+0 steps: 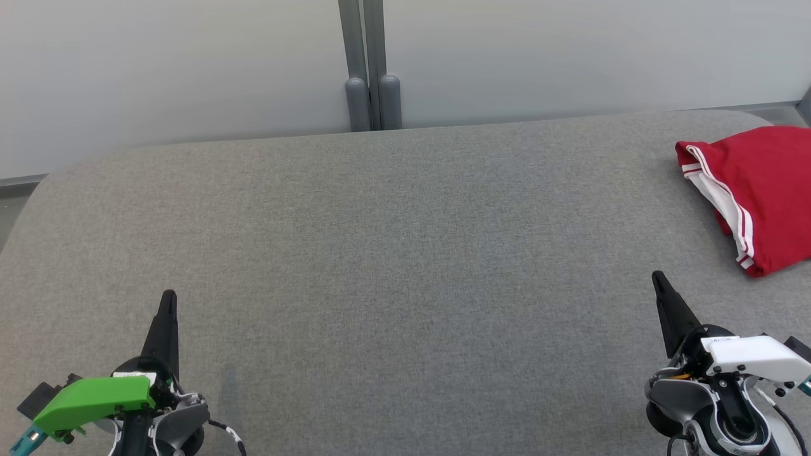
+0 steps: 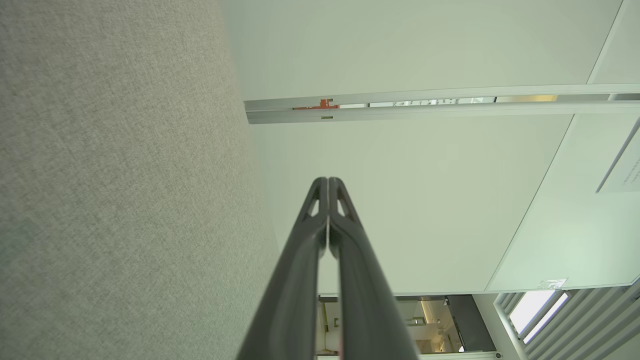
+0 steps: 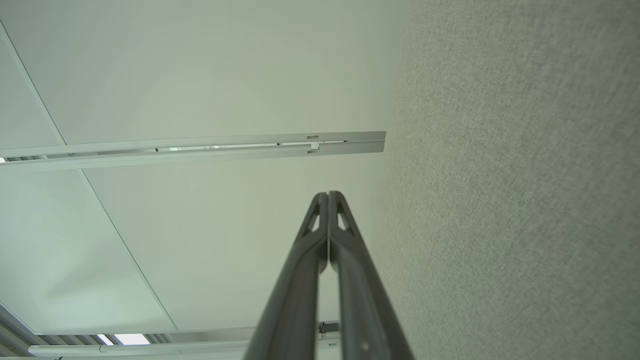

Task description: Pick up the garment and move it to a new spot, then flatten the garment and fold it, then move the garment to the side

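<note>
1. The worktop (image 1: pixel 405 240) is grey fabric with rounded far corners. Its far edge runs along a pale wall (image 1: pixel 190 63), with a grey post (image 1: pixel 370 69) standing behind the middle.
2. I have a wide stretch of bare fabric to work in. It reaches across the left and middle, from the grippers up to the far edge.
3. The garment (image 1: pixel 760 190) is red with white striped trim. It lies folded at the far right, near that rounded corner, and the head view cuts off its right part.
4. It sits ahead and to the right of my right gripper (image 1: pixel 657 278), clearly apart from it.
5. My left gripper (image 1: pixel 168 297) is at the lower left under a green housing, and its fingers point almost straight toward the far edge. Its jaws are pressed together on nothing.
6. In the left wrist view the left gripper's tips (image 2: pixel 328 181) meet, with the worktop down the left side and wall panels beyond.
7. The right gripper, under a white housing, leans slightly toward the middle. Its jaws are also pressed together and hold nothing.
8. The right wrist view shows its tips (image 3: pixel 328 195) touching, with the worktop along the right side.
9. Neither gripper touches the fabric.
</note>
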